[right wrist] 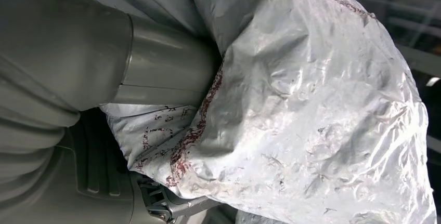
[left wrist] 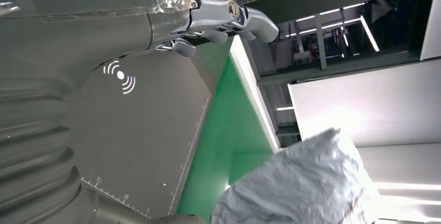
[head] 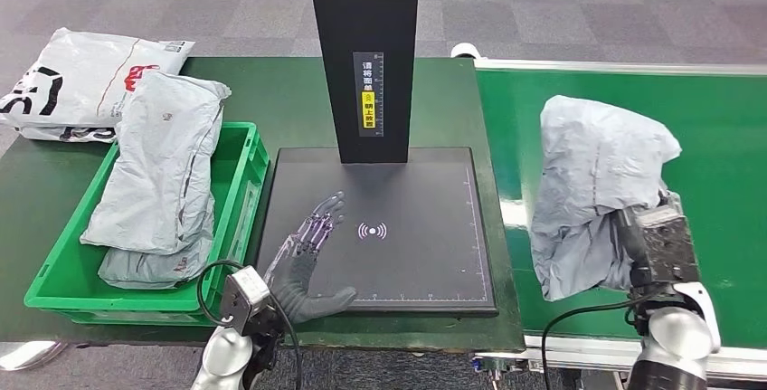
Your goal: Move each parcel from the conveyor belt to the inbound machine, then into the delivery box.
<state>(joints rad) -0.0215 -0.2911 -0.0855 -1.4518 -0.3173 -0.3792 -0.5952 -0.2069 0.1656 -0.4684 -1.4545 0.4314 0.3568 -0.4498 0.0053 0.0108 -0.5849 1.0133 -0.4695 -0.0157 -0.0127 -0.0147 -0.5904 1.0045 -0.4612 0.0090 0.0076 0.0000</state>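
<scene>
My right hand (head: 640, 245) grips a crumpled grey parcel (head: 592, 186) and holds it up above the green conveyor belt (head: 714, 137); the bag hides most of the fingers. In the right wrist view the grey thumb (right wrist: 156, 73) presses into the same parcel (right wrist: 312, 120). My left hand (head: 306, 259) lies open, fingers spread, over the near left corner of the black inbound machine plate (head: 416, 245). The left wrist view has those fingers (left wrist: 229, 18) above the plate's scan symbol (left wrist: 120, 76), and the raised parcel (left wrist: 301, 182) beyond.
A green delivery box (head: 242, 186) at the left holds two grey parcels (head: 163, 173). A white parcel (head: 81, 78) lies on the table behind it. The machine's black column (head: 366, 46) rises at the plate's far edge.
</scene>
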